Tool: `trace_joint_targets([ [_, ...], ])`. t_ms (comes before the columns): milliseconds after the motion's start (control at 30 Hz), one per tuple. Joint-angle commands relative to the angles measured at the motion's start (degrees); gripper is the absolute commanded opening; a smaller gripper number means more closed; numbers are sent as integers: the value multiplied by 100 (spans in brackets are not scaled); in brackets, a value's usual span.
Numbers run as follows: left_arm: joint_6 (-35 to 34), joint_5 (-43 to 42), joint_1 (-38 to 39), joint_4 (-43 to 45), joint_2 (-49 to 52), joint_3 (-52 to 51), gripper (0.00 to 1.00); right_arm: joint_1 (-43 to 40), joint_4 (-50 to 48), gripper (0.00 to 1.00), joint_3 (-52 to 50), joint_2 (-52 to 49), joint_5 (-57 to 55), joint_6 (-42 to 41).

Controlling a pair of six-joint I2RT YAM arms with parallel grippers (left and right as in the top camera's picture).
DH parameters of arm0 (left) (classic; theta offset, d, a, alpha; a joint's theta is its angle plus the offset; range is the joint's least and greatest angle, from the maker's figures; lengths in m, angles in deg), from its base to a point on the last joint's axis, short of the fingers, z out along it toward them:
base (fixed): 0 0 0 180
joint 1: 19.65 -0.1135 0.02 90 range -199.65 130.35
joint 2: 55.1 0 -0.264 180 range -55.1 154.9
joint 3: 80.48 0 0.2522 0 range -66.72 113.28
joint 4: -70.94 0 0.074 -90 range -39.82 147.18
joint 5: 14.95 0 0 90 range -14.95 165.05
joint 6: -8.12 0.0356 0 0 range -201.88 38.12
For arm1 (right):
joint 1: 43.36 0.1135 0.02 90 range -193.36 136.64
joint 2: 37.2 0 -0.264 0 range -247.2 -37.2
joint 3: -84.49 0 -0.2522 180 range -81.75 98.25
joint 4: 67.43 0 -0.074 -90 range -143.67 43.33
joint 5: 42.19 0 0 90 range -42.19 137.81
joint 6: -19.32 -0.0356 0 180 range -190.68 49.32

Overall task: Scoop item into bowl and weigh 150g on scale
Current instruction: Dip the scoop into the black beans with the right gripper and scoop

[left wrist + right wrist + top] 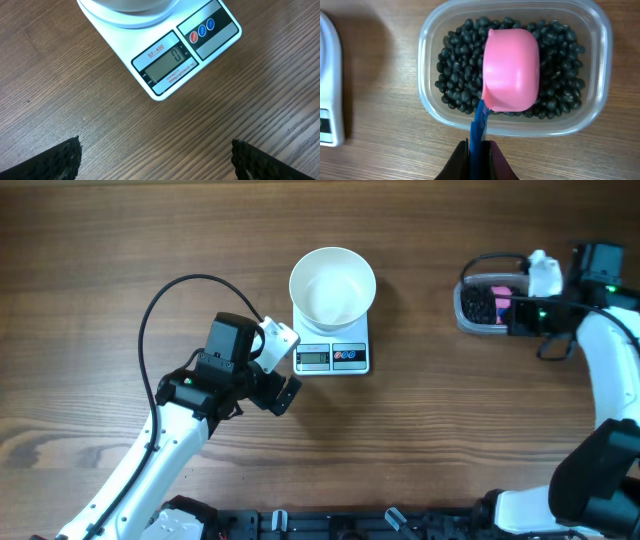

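Observation:
The white bowl (332, 285) stands empty on the white scale (333, 358); the display (172, 60) reads 0 and the bowl's (130, 5) lower side shows at the top of the left wrist view. My left gripper (288, 370) (156, 150) hovers just in front of the scale, open, with only bare wood between its fingers. At the far right, black beans (457, 75) (477, 305) fill a clear tub (520, 127) (466, 308). My right gripper (479, 150) (512, 315) is shut on the blue handle (480, 117) of a pink scoop (512, 70) (498, 293), whose cup lies over the beans.
The scale's edge (327, 90) shows at the left of the right wrist view. A black cable (150, 330) loops above the left arm. Bare wooden tabletop (420, 430) lies between scale and tub.

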Motion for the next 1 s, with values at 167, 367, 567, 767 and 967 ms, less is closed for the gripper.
trace_joint_targets([
  [167,31,13,-33,0,33,-26,100,-367,74,4,-28,-645,1224,-461],
  [367,31,13,-33,0,33,-26,100,-706,76,4,-26,-695,2006,-605],
  [567,31,13,-33,0,33,-26,100,-1421,203,4,-26,-695,2229,-557],
  [767,31,13,-33,0,33,-26,100,-1506,192,4,-28,-809,2234,-435],
  [967,31,13,-33,0,33,-26,100,-1307,85,4,-28,-1071,2337,-433],
])
